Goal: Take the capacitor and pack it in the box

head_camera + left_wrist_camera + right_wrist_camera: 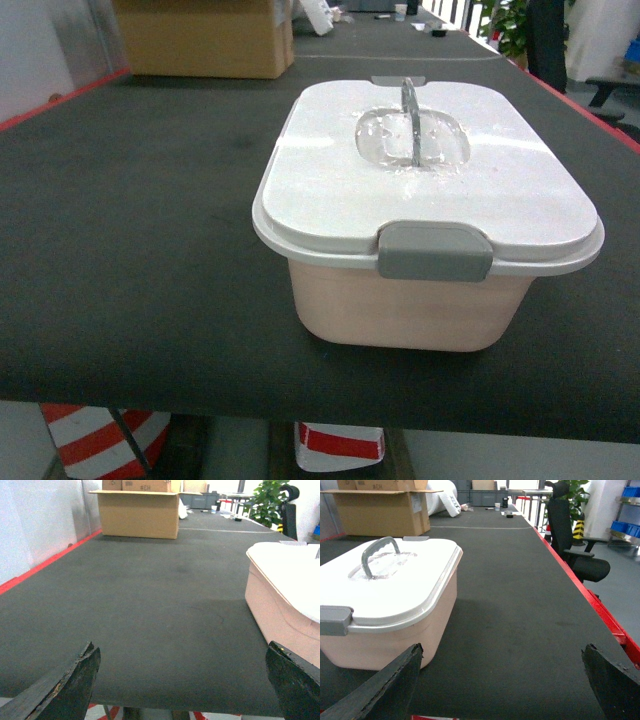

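The box [430, 215] sits on the dark counter [130, 250] near its front edge, white lid closed and grey latch [435, 251] fastened (handle upright). The left claw [182, 680] and right claw [502, 680] both gape wide, holding nothing.
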